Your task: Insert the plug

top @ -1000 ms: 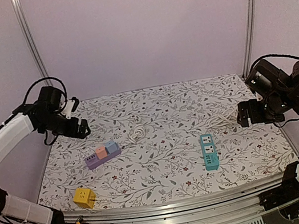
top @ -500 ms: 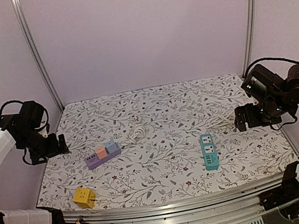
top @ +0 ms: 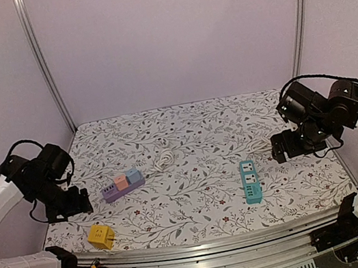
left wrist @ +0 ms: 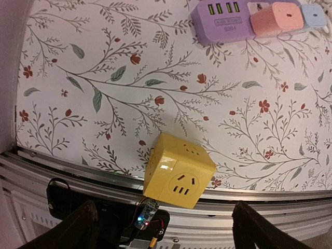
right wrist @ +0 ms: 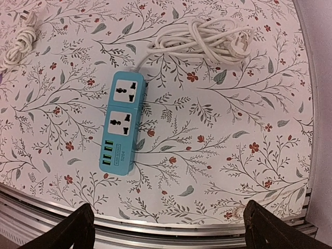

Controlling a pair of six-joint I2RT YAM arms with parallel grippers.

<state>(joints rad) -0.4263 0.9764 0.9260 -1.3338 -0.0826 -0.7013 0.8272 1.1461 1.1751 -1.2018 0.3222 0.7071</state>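
Lying untouched, white plug (right wrist: 239, 48), well apart from right claw (right wrist: 168, 228)

Even, soft light, faint shadows; sharp focus, wrist views slightly bowed.

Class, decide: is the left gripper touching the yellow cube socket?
Apart. The left wrist view shows the yellow cube socket lying between the left gripper's open fingers, with a clear gap on either side.

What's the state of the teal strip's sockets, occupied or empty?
Empty. On the teal power strip both sockets show bare holes; the white plug lies loose on the table beyond it.
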